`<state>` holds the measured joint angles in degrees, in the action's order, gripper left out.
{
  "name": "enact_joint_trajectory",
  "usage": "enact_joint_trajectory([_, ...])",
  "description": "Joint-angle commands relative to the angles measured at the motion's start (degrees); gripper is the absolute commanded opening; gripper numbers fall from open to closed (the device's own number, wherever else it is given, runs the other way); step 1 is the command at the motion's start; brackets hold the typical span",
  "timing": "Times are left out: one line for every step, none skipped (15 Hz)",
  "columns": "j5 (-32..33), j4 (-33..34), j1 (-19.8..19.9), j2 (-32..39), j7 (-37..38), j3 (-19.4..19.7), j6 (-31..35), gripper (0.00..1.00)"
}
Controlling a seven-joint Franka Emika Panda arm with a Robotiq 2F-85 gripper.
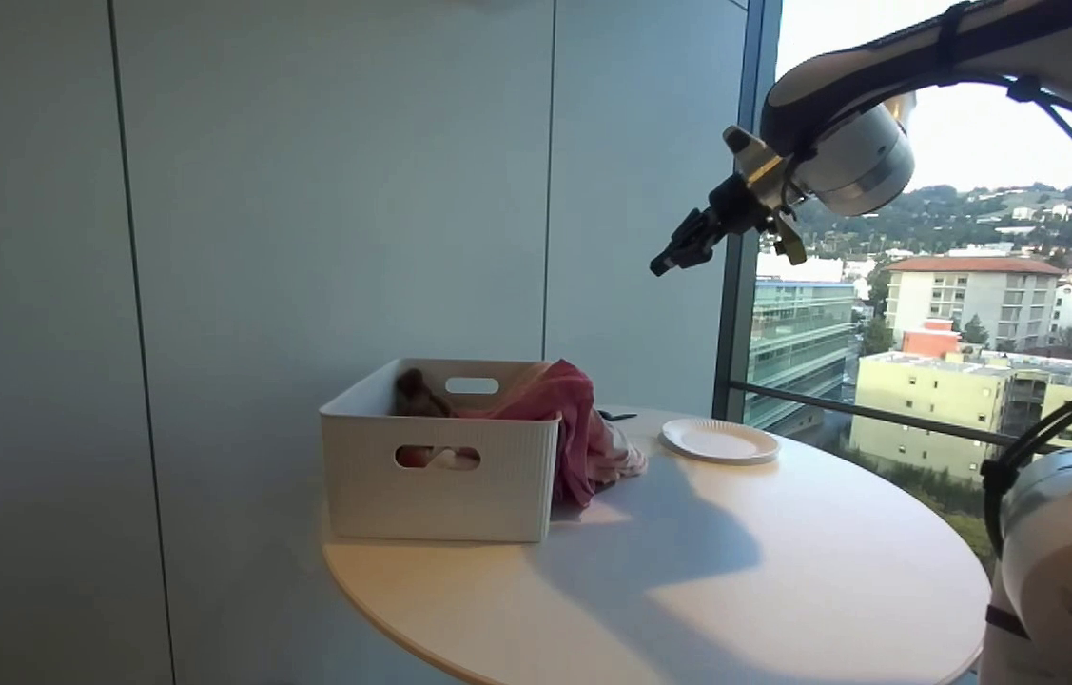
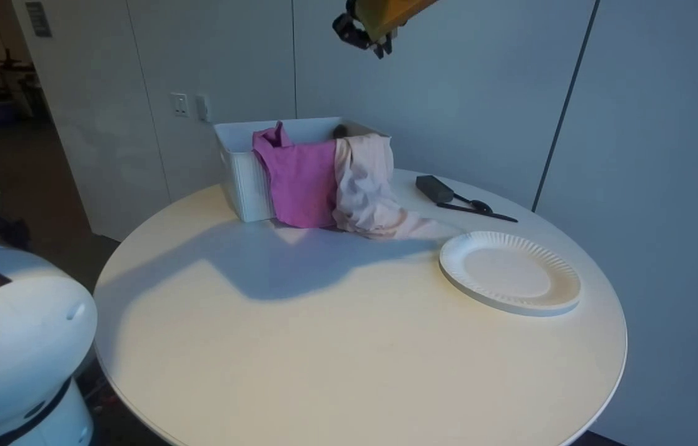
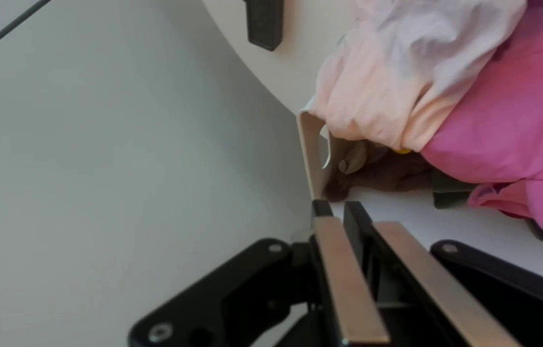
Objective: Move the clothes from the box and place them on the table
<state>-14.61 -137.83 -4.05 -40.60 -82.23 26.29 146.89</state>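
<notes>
The black, two-fingered pincer (image 3: 338,208) hangs high with only a thin slit between its fingertips and nothing in it. Well below it stands the white, rectangular plastic box (image 1: 440,502). Beyond the pincer and off to its right in the wrist view, a crumpled, pale pink-and-white cloth (image 3: 396,72) and a smooth, bright pink cloth (image 3: 512,130) drape over the box's wall, partly out; the pale one trails onto the round, cream-white table (image 2: 324,371). A brown, soft-looking item (image 3: 391,173) lies inside the box, nearer the pincer's tips. Farther out are white, round paper plates (image 2: 510,272). I judge this a pre-grasp step, the unloading only partly done: the next move calls for spreading the fingers, descending onto a draped fold, then lifting it clear of the wall.
</notes>
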Motion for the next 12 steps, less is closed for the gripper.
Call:
enact_joint_trajectory([-0.97,-0.02,-0.45,5.73,4.15,1.3,-5.43,0.44])
enact_joint_trajectory([-0.89,-0.43,0.08,8.06,5.18,1.15,-6.52,0.51])
enact_joint_trajectory([-0.64,-0.6,0.73,10.32,6.35,0.67,-7.85,0.6])
enact_joint_trajectory([-0.56,-0.67,1.24,12.4,7.63,0.13,-9.25,0.67])
enact_joint_trajectory([-1.0,-0.59,1.19,14.33,8.49,-0.18,-11.13,0.76])
enact_joint_trajectory([-1.63,-0.06,1.03,16.15,9.16,-0.41,-13.72,0.82])
enact_joint_trajectory([-2.37,0.76,0.89,18.25,9.81,-0.63,-16.34,0.89])
enact_joint_trajectory([-3.05,1.37,1.0,19.54,10.47,-1.27,-19.08,0.98])
enact_joint_trajectory([-3.89,1.88,1.02,20.89,10.48,-1.92,-20.5,1.0])
enact_joint_trajectory([-5.19,2.33,0.84,21.96,9.51,-2.58,-20.66,1.0])
enact_joint_trajectory([-6.07,2.61,0.98,22.74,8.76,-3.43,-20.32,1.0])
enact_joint_trajectory([-6.2,3.06,1.31,23.77,8.53,-4.48,-19.47,1.0])
